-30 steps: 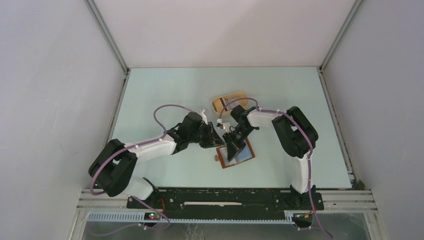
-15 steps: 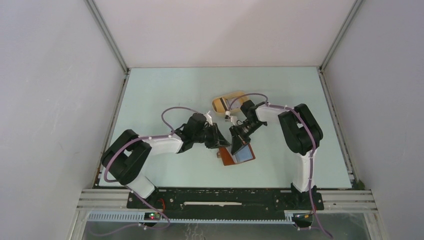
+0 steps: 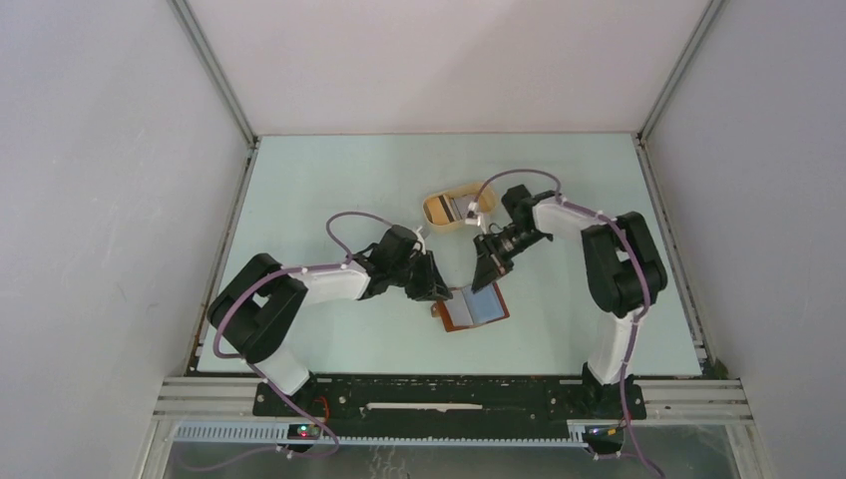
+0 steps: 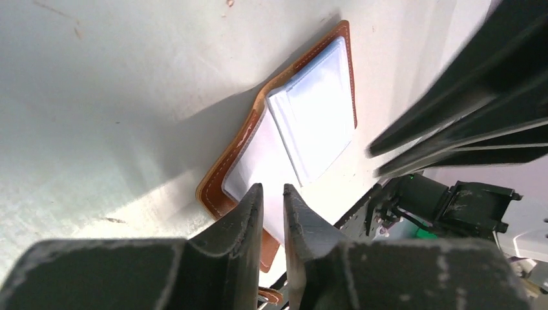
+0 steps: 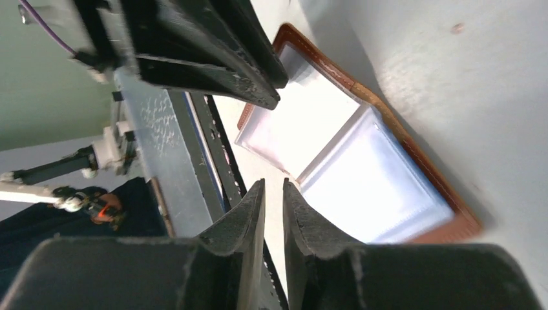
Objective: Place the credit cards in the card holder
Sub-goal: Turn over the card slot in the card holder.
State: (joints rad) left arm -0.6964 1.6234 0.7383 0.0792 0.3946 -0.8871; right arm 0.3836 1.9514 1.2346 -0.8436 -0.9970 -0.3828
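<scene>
Nothing legible in any view: no lettering, brand, number or sign to be made out on the card holder (image 3: 472, 309) or on its clear pockets at centre frame.

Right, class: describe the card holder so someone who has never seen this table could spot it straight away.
Start at the pale green table and look just nearer than its middle. The card holder lies there opened flat, reddish-brown leather framing pale clear pockets. Unlike the tan oval tray farther back, it is flat and rectangular.
</scene>
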